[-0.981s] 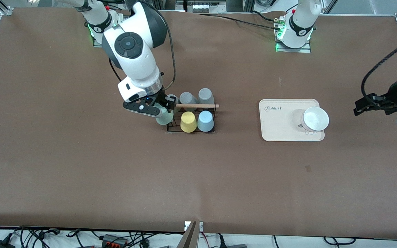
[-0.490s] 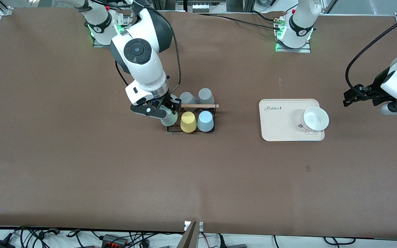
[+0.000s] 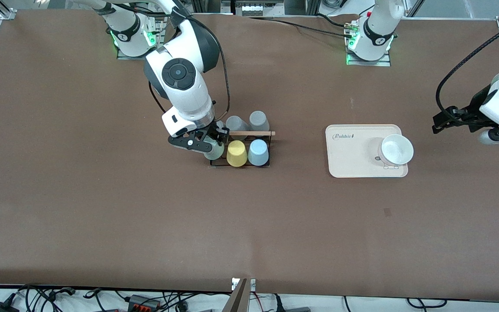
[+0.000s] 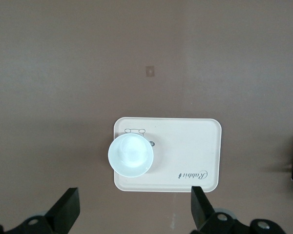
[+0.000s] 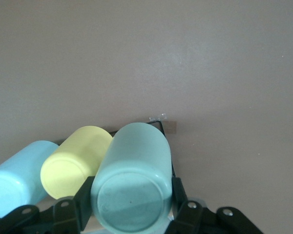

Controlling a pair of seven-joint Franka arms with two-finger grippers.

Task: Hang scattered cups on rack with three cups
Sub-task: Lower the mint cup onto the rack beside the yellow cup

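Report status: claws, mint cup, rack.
Right claw shut on mint cup, over the rack's end slot beside the yellow cup. Left claw open, waiting above tray. Nothing blocking.

The flat beige rectangular tray is showing one readable word, "Rabbit", in dark script at one corner. Nothing else is reading clearly.
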